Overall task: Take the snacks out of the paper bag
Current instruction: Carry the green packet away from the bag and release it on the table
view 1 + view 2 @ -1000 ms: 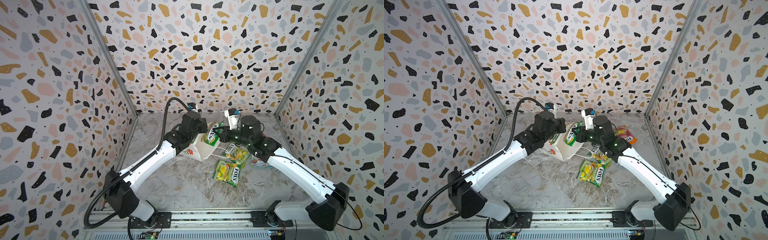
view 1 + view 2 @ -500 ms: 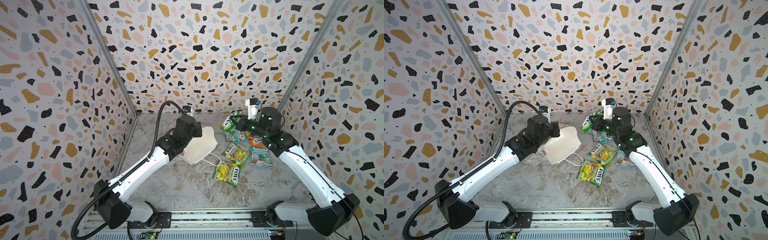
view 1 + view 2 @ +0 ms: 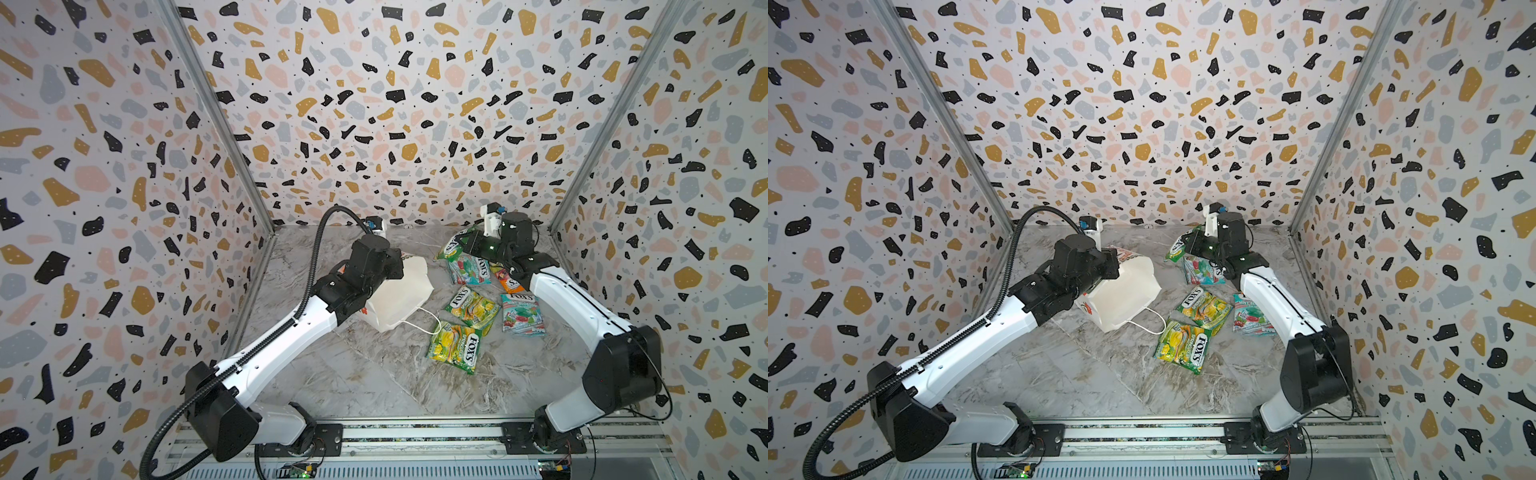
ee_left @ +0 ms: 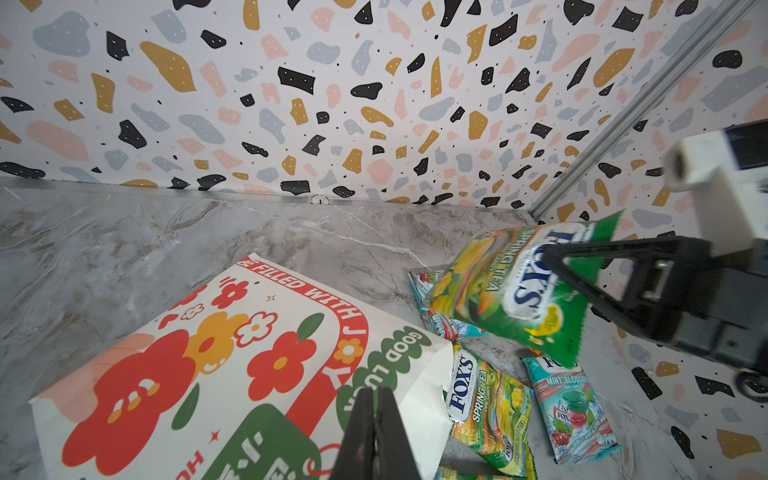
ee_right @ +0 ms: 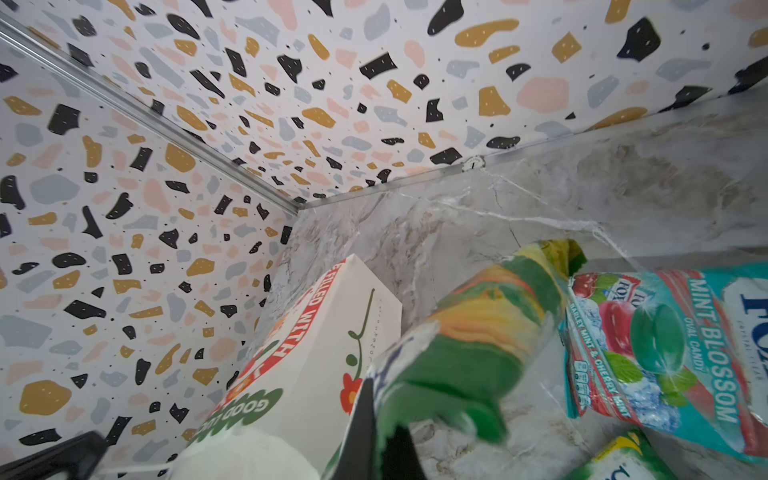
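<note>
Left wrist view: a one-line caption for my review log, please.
Left pincer clamps the paper bag; right pincer holds a green Spring Tea packet; other snacks lie on the table.

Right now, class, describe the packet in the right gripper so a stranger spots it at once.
Look to the far right corner of the marble floor, beside the white paper bag. There the right gripper pinches a green Spring Tea packet; unlike the five packets lying flat, it alone is held up.

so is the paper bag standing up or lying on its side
On its side: the paper bag lies tipped on the table, flowered face upward, left gripper pinching it.
</note>
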You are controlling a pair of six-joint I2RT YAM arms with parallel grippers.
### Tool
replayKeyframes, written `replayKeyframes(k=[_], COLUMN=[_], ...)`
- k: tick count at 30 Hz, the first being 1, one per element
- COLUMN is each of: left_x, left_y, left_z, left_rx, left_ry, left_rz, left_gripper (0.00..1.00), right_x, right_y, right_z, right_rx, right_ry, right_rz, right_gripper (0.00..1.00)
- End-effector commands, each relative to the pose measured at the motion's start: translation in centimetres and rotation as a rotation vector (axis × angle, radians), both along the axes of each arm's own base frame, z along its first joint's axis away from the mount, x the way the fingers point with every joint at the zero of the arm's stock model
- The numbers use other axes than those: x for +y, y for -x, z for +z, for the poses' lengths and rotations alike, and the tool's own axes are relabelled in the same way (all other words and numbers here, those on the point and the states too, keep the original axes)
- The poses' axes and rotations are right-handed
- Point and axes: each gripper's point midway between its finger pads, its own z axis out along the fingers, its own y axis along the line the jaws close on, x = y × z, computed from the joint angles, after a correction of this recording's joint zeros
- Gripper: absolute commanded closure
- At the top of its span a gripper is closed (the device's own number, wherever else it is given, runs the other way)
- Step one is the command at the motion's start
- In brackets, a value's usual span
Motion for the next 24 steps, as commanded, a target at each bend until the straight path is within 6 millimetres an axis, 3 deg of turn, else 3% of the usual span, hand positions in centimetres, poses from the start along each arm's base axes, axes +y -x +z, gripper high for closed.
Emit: replayKeyframes(k=[1,7,13,18,24], left_x=[0.1,0.5,0.9,0.8,0.5], left_y=[0.1,0.4,0.6,0.6,0.5], left_z=[1.4,1.3,1.5,1.6,1.4], left_rx=[-0.038,-0.039,-0.043,-0.042,-0.037], left_ry=[0.046,0.044,0.044,0.046,0.048], left_rz=[-0.002,0.007,0.017,0.013,0.006], left_gripper=[1.00,1.00,1.00,1.00,1.00], right_x=[1.4,3.2,5.0,5.1,4.6], right_y=[-1.5,-4.7,-6.7,-6.9,-5.3], right_z=[3.3,-0.7,-4.0,-7.1,-11.2], right_rx=[-0.119,-0.075,-0.032,0.020,0.093], right_ry=[-0.075,-0.078,-0.089,-0.075,-0.048], right_rz=[0.056,0.099,0.166,0.168,0.174], right_gripper=[1.00,1.00,1.00,1.00,1.00])
